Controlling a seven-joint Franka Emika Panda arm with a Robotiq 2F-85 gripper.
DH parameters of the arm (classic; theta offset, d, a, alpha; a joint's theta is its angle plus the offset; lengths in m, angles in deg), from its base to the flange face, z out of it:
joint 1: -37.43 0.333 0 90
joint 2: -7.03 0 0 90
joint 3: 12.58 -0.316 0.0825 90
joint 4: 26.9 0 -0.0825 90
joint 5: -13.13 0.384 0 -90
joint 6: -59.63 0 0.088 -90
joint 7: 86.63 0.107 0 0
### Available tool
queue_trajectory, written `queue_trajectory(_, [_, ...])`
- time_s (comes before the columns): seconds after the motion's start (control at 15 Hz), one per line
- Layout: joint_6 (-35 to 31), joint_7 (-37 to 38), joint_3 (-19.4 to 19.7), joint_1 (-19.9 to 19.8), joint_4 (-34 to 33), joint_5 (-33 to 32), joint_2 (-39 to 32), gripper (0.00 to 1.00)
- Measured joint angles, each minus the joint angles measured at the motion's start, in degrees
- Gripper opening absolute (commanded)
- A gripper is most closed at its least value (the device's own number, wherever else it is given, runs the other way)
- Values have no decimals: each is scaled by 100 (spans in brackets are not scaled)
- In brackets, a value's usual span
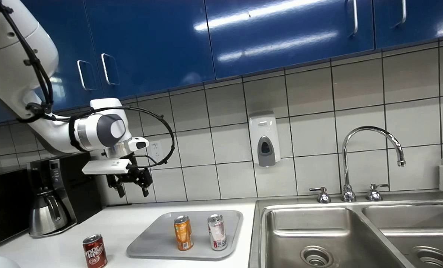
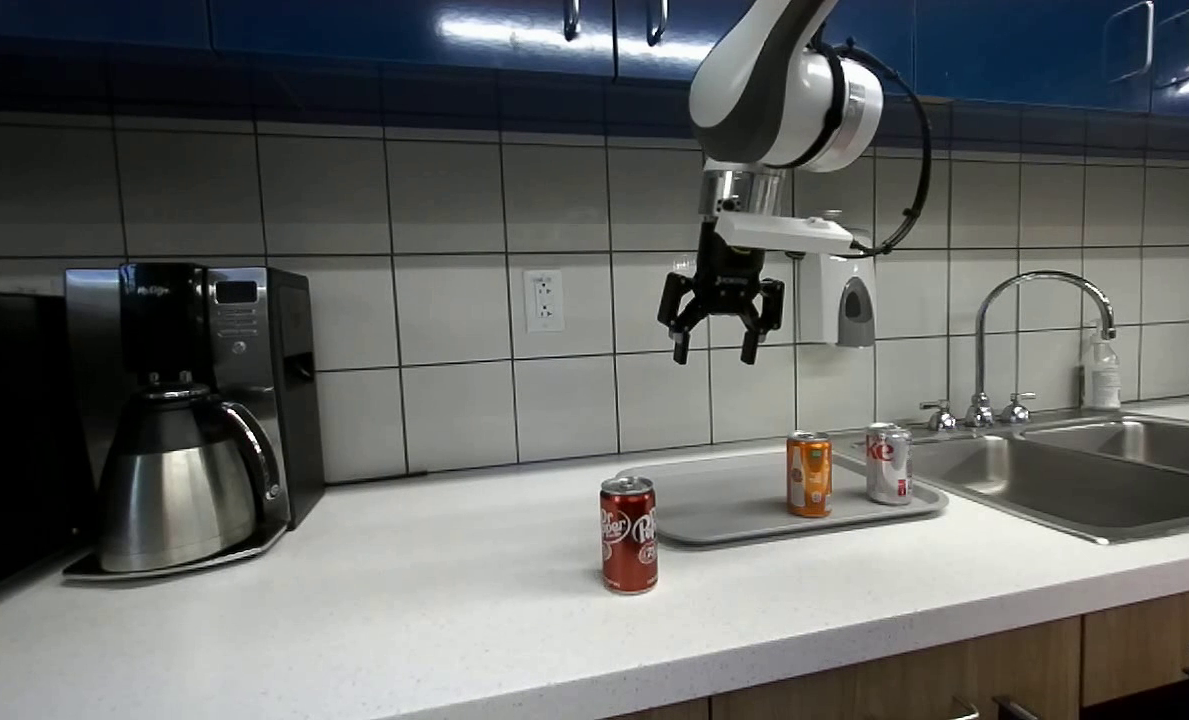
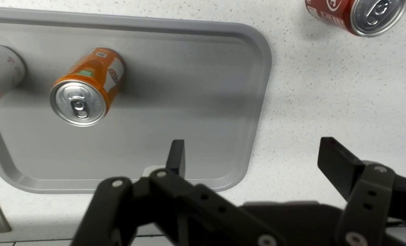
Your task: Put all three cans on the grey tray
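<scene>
Red can [image 2: 630, 538] is the one left to move; orange can [image 2: 809, 475] and silver can [image 2: 889, 465] already stand upright on the tray [image 2: 714, 500]. Red can: thin metal wall by the look of it, likely light if empty, some heft if full; can't tell which. Probably stiff when full, easily dented when empty, so a firm but not hard squeeze. Painted side looks smooth and shiny, may slip. Best hold: round the body at about mid-height, pincer [image 2: 716, 350] coming straight down, jaws on opposite sides. Gap looks enough for the can's width. Red can stands upright on the surface [image 2: 404, 620], off the tray, near its corner, not touching it. Pincer hangs high above, pointing down, jaws spread wide, nothing between them. Can is well below and off to the side: lower and to the picture's left of the pincer in both exterior views, upper right corner of the wrist view, cut off by the frame edge. Next move likely calls for a sideways shift over the can before going down.
</scene>
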Motion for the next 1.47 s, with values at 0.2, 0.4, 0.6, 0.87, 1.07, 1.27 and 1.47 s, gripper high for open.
queue_trajectory(0.2, [0, 497, -207, 41, -7, -566, -2, 100])
queue_trajectory(0.4, [9, 924, -423, 130, -33, -1028, -3, 100])
queue_trajectory(0.6, [24, 1195, -591, 212, -58, -1340, -21, 100])
queue_trajectory(0.87, [29, 1290, -699, 299, -104, -1479, -119, 100])
queue_trajectory(1.07, [28, 1290, -719, 362, -174, -1472, -257, 100])
queue_trajectory(1.27, [25, 1290, -722, 454, -272, -1385, -421, 100])
queue_trajectory(1.47, [25, 1288, -729, 579, -379, -1267, -585, 100])
